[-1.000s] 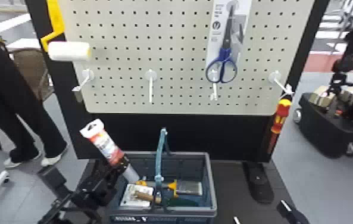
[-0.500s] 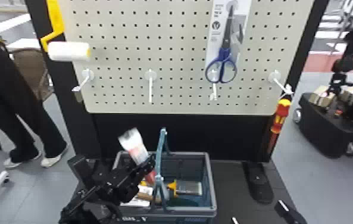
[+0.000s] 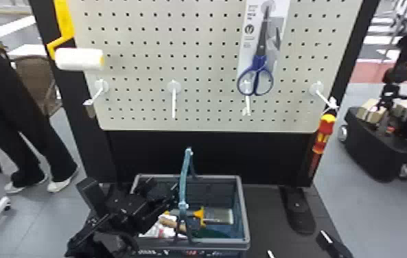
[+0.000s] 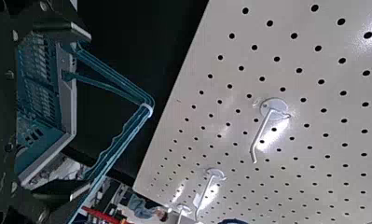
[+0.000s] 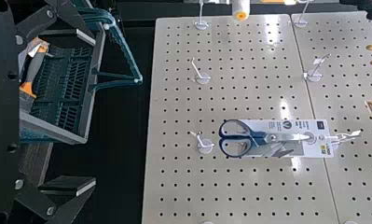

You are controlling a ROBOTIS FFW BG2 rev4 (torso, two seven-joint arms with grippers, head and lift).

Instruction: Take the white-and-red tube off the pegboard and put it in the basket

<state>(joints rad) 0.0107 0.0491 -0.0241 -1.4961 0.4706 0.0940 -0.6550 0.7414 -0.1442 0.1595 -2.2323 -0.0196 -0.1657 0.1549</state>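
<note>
Head view: what is being taken as the tube (image 3: 161,233) is being seen low inside the basket (image 3: 243,209), though partly hidden; it is no longer being held tilted above the rim. Over the basket's left side, the left gripper (image 4: 89,111) is being held with jaws wide apart, nothing being gripped. The right gripper (image 5: 94,112) is being held to the basket's right, jaws also spread and empty. The placing is seemingly being completed, with only withdrawal being left.
</note>
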